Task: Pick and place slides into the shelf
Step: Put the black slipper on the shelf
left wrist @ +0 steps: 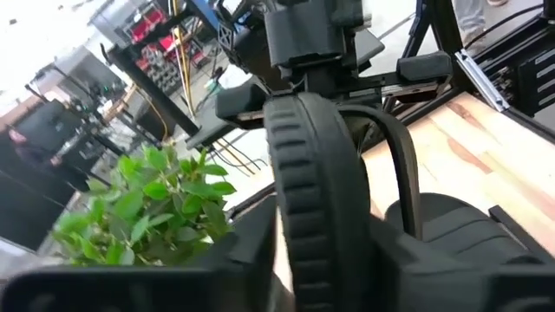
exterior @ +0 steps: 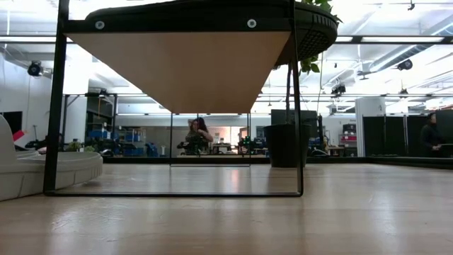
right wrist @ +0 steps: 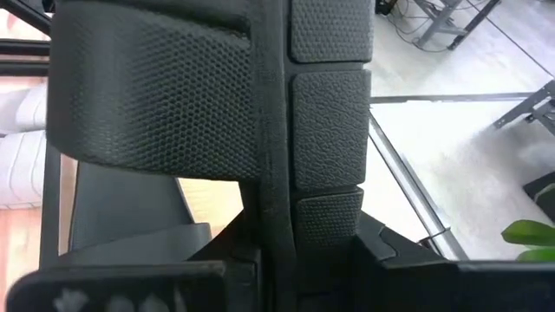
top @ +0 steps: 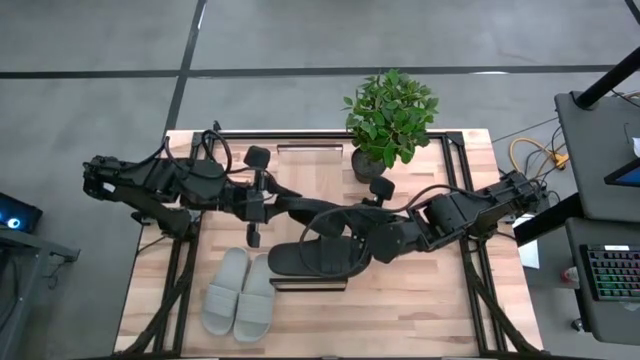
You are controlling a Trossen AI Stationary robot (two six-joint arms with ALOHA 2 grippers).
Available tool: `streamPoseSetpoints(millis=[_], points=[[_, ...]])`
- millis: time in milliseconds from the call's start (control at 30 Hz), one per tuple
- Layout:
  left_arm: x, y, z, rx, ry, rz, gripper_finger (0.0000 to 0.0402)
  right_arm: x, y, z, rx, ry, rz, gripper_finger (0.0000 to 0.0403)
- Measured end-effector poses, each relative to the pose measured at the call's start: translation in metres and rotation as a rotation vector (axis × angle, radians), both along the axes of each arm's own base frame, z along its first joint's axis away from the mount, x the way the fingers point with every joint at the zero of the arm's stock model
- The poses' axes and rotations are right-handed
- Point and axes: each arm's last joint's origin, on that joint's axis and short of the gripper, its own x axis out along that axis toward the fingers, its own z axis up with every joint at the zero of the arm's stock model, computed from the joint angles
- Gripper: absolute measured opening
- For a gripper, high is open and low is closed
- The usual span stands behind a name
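One black slide (top: 338, 228) is held on its edge above the shelf (top: 310, 285) by my right gripper. My left gripper (top: 305, 213) comes from the left and my right gripper (top: 372, 245) from the right; the right is shut on it, and the left is opening to let it go. The second black slide (top: 298, 262) lies flat on the shelf's plank top near its near end, and the low view shows it overhanging the plank (exterior: 311, 28). The pale grey pair (top: 240, 295) lies side by side on the tabletop, left of the shelf. My left gripper is opening around the ridged sole rim (left wrist: 316, 234) of the black slide between its two fingers, coming level from the table's left. The slide stands on edge and runs away from the fingers toward the other gripper. My right gripper pinches the sole edge (right wrist: 277, 221) of the same slide beside its honeycomb strap (right wrist: 156, 87), slanting in from the table's right. Whether the slide rests on the one below, I cannot tell.
A potted plant (top: 388, 120) stands near the table's far edge, right of centre, close to the right arm. The shelf's dark end frame (exterior: 53, 142) stands upright in the low view. Bare wood lies right of the shelf (top: 420, 300).
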Motion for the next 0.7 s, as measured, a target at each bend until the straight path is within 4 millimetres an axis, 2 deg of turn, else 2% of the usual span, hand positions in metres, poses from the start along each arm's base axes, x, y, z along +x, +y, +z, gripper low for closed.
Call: streamPoseSetpoints(millis=[167,267,367,500,700], points=[[-0.002,0.002,0.001,0.052,-0.007,0.049,0.0202,-0.001,-0.001,0.000,-0.025,-0.013,-0.038,0.0074],[-0.008,0.007,0.004,0.073,-0.021,0.157,0.0235,-0.002,-0.002,0.000,-0.034,-0.017,-0.067,0.0074],[-0.017,0.012,0.009,0.087,-0.043,0.247,0.0244,-0.002,-0.003,-0.001,-0.035,-0.026,-0.093,0.0074],[-0.032,0.016,0.016,0.123,-0.068,0.267,0.0245,-0.004,-0.004,0.000,-0.046,-0.038,-0.116,0.0074],[-0.058,0.021,0.023,0.052,-0.131,0.288,0.0246,-0.012,-0.001,0.005,-0.122,-0.092,-0.189,0.0074]])
